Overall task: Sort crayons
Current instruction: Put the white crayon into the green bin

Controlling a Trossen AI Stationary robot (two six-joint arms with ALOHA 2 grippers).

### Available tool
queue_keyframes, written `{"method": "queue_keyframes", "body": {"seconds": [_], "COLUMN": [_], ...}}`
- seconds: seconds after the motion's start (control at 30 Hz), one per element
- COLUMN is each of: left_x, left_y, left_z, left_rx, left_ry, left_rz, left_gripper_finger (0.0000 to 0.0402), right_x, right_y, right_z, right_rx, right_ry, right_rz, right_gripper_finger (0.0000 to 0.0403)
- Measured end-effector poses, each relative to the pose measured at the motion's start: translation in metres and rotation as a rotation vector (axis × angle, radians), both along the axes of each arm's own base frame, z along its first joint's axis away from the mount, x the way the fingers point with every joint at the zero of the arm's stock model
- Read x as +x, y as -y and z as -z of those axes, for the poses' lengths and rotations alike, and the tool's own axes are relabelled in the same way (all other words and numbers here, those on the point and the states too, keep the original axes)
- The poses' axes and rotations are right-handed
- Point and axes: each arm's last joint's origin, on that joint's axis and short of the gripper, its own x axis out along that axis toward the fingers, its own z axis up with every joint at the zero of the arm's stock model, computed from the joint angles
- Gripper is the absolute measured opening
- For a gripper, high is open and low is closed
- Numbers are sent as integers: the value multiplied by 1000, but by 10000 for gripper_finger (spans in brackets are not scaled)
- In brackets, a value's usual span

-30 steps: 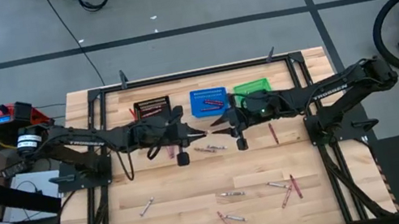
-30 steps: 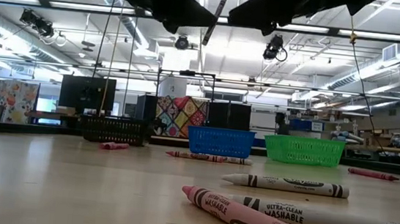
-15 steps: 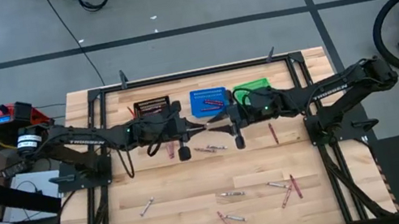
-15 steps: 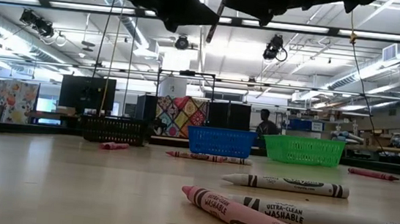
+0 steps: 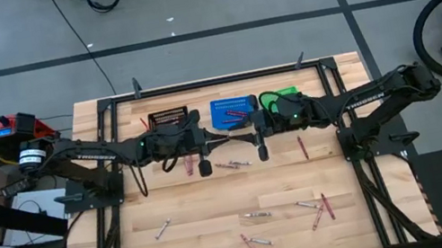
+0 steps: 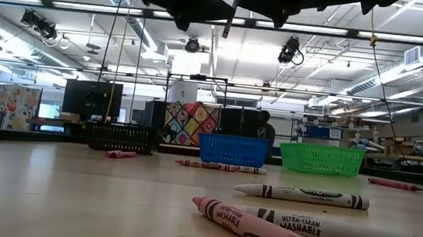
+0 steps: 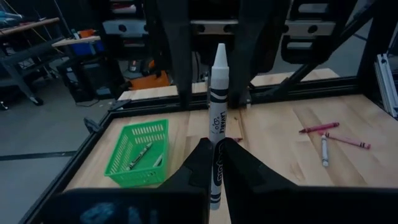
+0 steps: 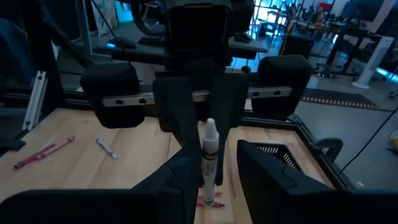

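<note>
1. The left gripper [image 7: 216, 163] has its two dark fingers [image 7: 194, 167] pinched on a white crayon [image 7: 216, 124] with a black-printed wrapper.
2. The crayon stands upright between the fingertips, its pointed tip up.
3. Directly beyond the crayon, dark parts of the other arm [image 7: 211, 37] fill the view.
4. A green mesh basket [image 7: 138, 153] sits on the wooden table [image 7: 280, 143], off to one side of the gripper; a crayon lies inside it.
5. On the opposite side, well apart from the gripper, three loose crayons lie close together on the table: two red-pink crayons [image 7: 319, 127] and one pale crayon [image 7: 324, 150].
</note>
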Motion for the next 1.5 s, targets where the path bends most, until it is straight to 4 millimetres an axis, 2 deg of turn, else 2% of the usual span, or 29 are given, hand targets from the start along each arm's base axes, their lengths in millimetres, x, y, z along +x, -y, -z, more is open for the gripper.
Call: {"method": "queue_keyframes", "body": {"seconds": [0.27,0.43,0.63,0.97,1.3,1.5], "left_x": [0,0,0,0,0,-1], "left_y": [-2,-6,-6,-7,-9,-11], "left_z": [1,1,5,5,5,6], "left_rx": [-1,-3,-8,-5,1,8], "left_ry": [-1,0,-39,-48,-47,-57], "left_rz": [-8,-19,-24,-25,-38,-84], "left_gripper_finger": [23,23,23,27,94,111], "right_x": [0,3,17,14,12,2], "right_y": [1,2,4,6,7,12], "right_z": [-1,2,18,15,18,21], "right_rx": [12,16,15,8,2,-37], "right_ry": [12,9,-14,-7,-55,-165], "right_rz": [-2,-6,-12,11,54,202], "right_gripper_finger": [108,71,24,30,29,30]}}
